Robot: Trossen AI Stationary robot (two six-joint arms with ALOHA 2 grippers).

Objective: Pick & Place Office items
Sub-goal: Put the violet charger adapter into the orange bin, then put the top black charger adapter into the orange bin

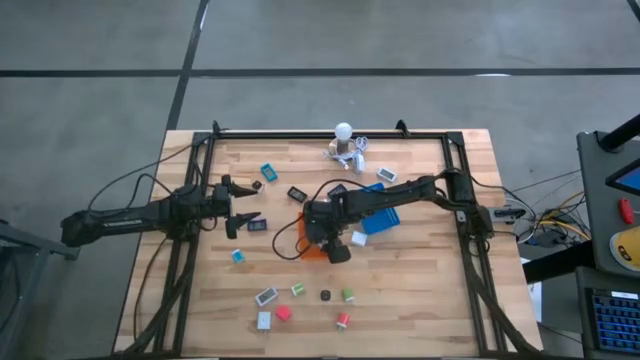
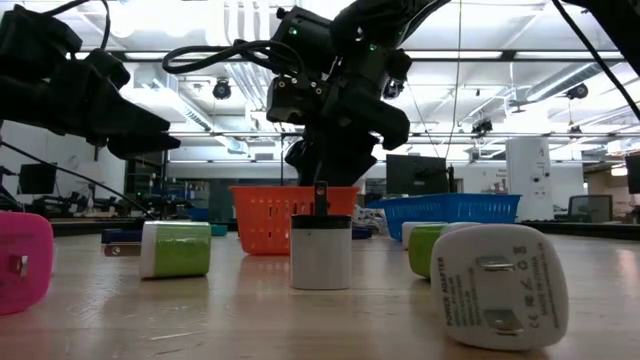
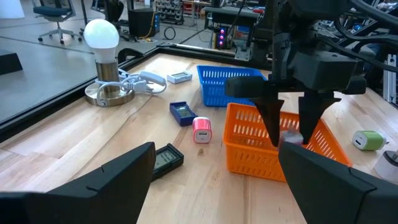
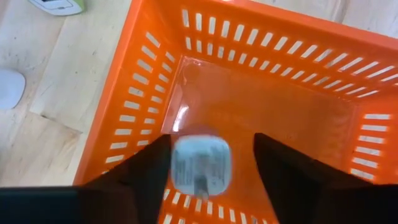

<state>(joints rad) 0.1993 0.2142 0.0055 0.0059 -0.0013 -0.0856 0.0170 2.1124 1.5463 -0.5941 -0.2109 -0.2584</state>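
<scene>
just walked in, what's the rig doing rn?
The right gripper is over the orange basket, fingers parted around a small white adapter, apparently dropping it in. The left gripper waits open above the table's left side. Other small office items lie scattered on the table, and a blue basket sits beside the orange one.

I am reading only one piece of text from here: the rounded white plastic plug adapter (image 2: 497, 283) lying on its side at about four o'clock in the low view is showing a curved line of small grey capitals along its face that looks like "POWER ADAPTER", though the letters are barely large enough to be sure. Finer print beneath it is staying illegible. Nothing else across the views is giving me readable lettering.
</scene>
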